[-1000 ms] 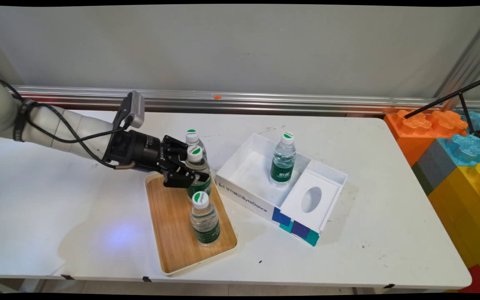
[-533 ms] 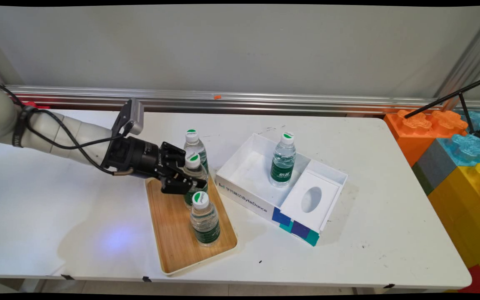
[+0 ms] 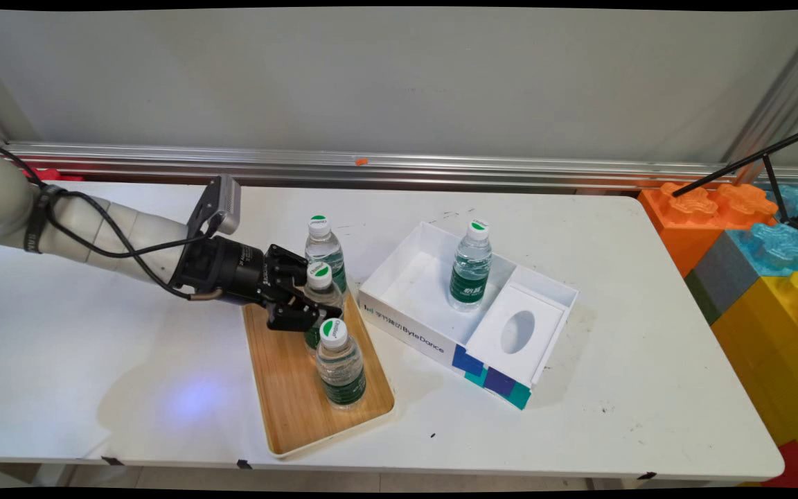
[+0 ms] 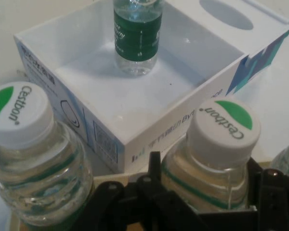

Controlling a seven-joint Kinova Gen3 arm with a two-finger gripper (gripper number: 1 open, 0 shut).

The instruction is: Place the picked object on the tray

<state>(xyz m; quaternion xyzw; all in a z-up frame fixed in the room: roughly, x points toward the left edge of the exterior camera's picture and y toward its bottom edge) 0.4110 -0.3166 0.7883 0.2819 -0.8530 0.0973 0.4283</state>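
Since a second ago I've brought the gripper (image 3: pixel 307 305) lower, and the middle bottle (image 3: pixel 321 294) clenched in it has come down with it, now low over the wooden tray (image 3: pixel 287 388) near its far end. In the hand view the black fingers (image 4: pixel 267 192) flank that bottle (image 4: pixel 216 159) just below its white cap with the green patch. The far bottle (image 3: pixel 323 244) stands at the tray's far edge; the near bottle (image 3: pixel 340 364) stands by its right edge, close in front of the held one. All are clear ribbed plastic with green labels. The tray is a rounded rectangle of pale grained wood with a light rim. To its right on the white table (image 3: pixel 614 374) sits an open white cardboard box (image 3: pixel 406 326) holding a fourth bottle (image 3: pixel 472 267), unmoved, beside an insert with an oval hole (image 3: pixel 518 331).
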